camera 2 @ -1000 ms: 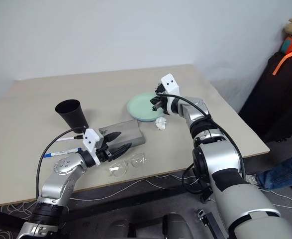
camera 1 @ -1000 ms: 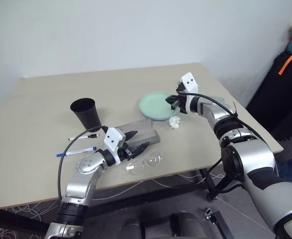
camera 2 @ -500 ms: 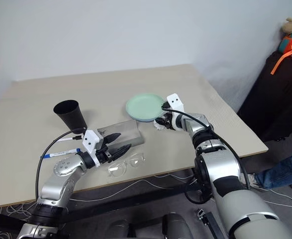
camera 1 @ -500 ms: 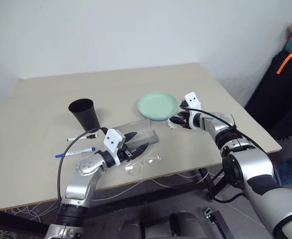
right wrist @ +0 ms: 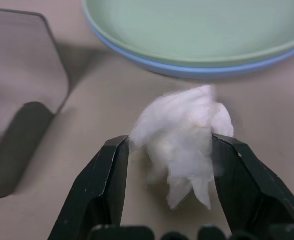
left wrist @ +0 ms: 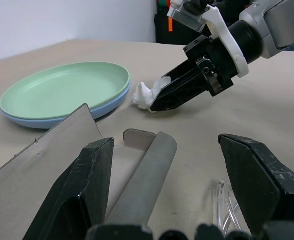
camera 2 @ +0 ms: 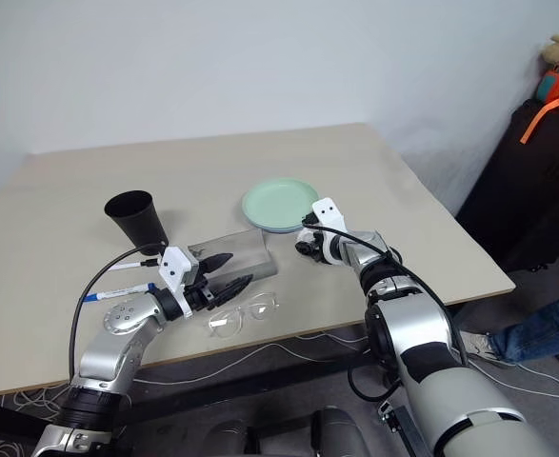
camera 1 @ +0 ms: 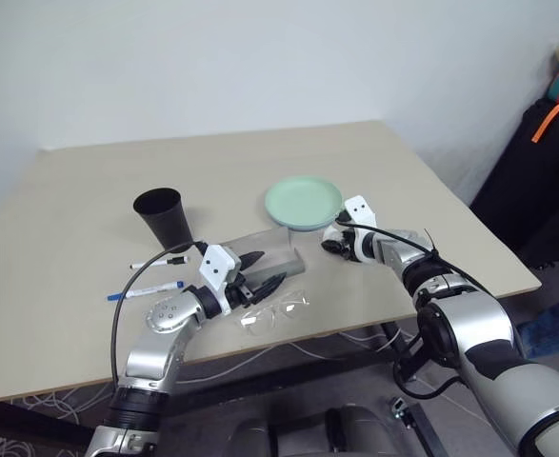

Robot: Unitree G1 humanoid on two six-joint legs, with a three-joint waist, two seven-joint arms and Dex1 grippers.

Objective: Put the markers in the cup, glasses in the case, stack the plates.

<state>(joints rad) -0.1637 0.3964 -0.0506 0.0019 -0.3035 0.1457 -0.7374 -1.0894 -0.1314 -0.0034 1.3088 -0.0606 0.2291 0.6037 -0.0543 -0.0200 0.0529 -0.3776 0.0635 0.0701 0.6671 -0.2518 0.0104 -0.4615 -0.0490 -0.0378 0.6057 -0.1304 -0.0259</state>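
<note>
The mint green plate lies on the light blue one, and the plates (camera 1: 303, 202) sit at mid-table. Just in front of them my right gripper (camera 1: 330, 239) is low on the table, open, one finger on each side of a crumpled white tissue (right wrist: 184, 132). My left gripper (camera 1: 260, 271) hangs open at the near end of the grey case (camera 1: 271, 248), whose lid stands open. The glasses (camera 1: 274, 312) lie on the table just in front of it. The black cup (camera 1: 165, 217) stands upright to the left. The black-capped marker (camera 1: 160, 261) and the blue-capped marker (camera 1: 146, 289) lie beside it.
The table's (camera 1: 89, 190) near edge runs close in front of the glasses and its right edge is near my right forearm. A dark bag with an orange strap (camera 1: 546, 143) stands beyond the right edge. A person's leg (camera 2: 546, 333) is at the right. Cables lie under the table.
My right gripper dropped from the plates' rim to the table beside the tissue, and its jaws opened around it. The left arm has not moved.
</note>
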